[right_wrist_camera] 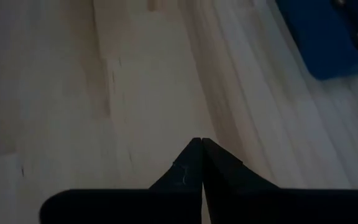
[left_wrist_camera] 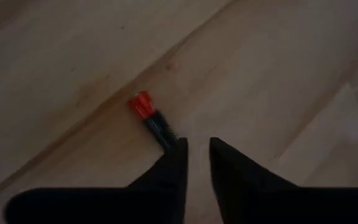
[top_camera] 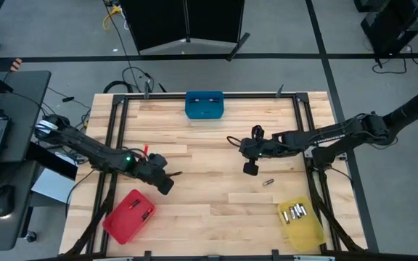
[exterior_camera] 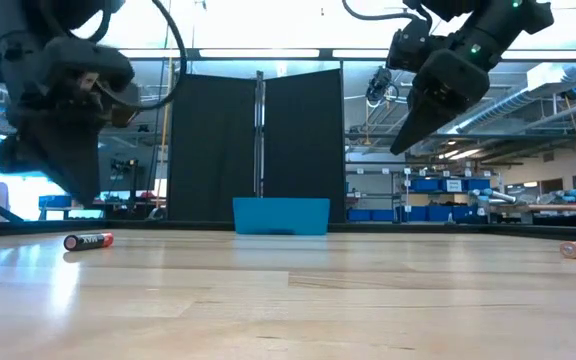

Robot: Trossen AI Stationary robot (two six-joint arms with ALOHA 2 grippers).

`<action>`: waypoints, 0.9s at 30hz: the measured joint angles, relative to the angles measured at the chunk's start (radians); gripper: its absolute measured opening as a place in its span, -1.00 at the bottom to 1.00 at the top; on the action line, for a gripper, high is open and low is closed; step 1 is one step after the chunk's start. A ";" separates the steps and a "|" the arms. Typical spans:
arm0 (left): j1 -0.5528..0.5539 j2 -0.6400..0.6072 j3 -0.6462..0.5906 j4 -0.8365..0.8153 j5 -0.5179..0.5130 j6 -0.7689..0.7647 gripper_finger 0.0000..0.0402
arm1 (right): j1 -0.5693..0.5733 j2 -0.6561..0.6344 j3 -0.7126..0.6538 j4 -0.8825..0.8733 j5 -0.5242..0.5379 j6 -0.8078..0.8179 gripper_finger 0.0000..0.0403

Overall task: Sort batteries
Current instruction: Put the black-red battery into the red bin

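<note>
Several silvery batteries (top_camera: 294, 212) lay in the yellow bin (top_camera: 301, 224) at the counter's (top_camera: 209, 145) near right corner, and a few more (top_camera: 143, 212) showed in the red bin (top_camera: 129, 215) at the near left corner; the blue bin (top_camera: 205, 104) stood at the middle of the far edge, its contents hard to tell. One loose battery (top_camera: 268, 182) lay on the counter just beyond the yellow bin. A dark battery with a red end (left_wrist_camera: 152, 117) lay just ahead of the left gripper (left_wrist_camera: 196, 147), whose fingers stood slightly apart, raised above the wood beyond the red bin. The right gripper (right_wrist_camera: 201, 142), fingers pressed together and empty, hung over the counter right of centre, near the loose battery.
</note>
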 joint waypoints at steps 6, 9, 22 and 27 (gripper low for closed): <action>0.002 0.088 -0.004 -0.020 -0.022 0.000 -0.29 | 0.004 0.000 0.000 0.000 0.000 0.032 -0.94; 0.002 0.136 -0.004 -0.002 -0.050 0.003 -0.17 | 0.013 0.000 0.000 0.000 0.000 0.045 -0.94; 0.017 0.173 -0.003 -0.063 -0.103 0.132 -0.27 | 0.050 0.000 0.000 -0.001 -0.001 0.056 -0.94; 0.021 0.189 -0.001 -0.067 -0.088 0.249 -0.52 | 0.050 0.000 0.000 0.000 -0.001 0.054 -0.94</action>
